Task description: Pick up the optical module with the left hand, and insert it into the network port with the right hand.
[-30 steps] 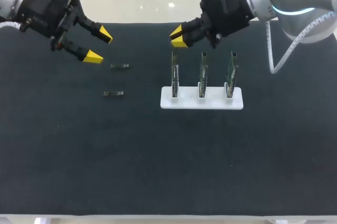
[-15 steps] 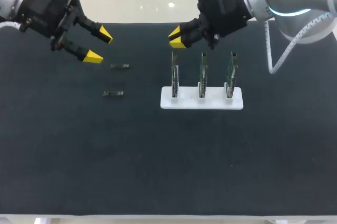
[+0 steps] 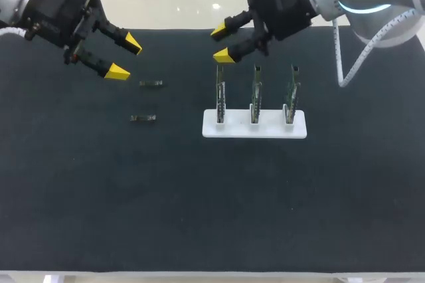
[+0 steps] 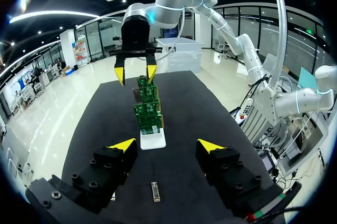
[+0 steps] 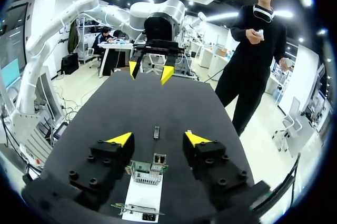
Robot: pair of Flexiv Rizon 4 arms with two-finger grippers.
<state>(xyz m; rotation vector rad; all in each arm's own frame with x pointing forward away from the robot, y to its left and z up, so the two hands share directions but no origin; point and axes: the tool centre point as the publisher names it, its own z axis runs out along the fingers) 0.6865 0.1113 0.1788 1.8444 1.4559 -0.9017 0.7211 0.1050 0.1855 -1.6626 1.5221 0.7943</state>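
Above table's far edge: left gripper (image 3: 123, 57) released, near two optical modules (image 3: 152, 84) | right gripper (image 3: 222, 42) released, over white board rack (image 3: 265, 127)

On the dark worktop (image 3: 199, 196) I count two optical modules, the farther module (image 3: 151, 84) and the nearer module (image 3: 143, 118). One white stand (image 3: 265, 129) carries three upright circuit boards: left board (image 3: 220, 94), middle board (image 3: 255, 94), right board (image 3: 291, 94). Two grippers: left gripper (image 3: 126, 58), right gripper (image 3: 222, 42).
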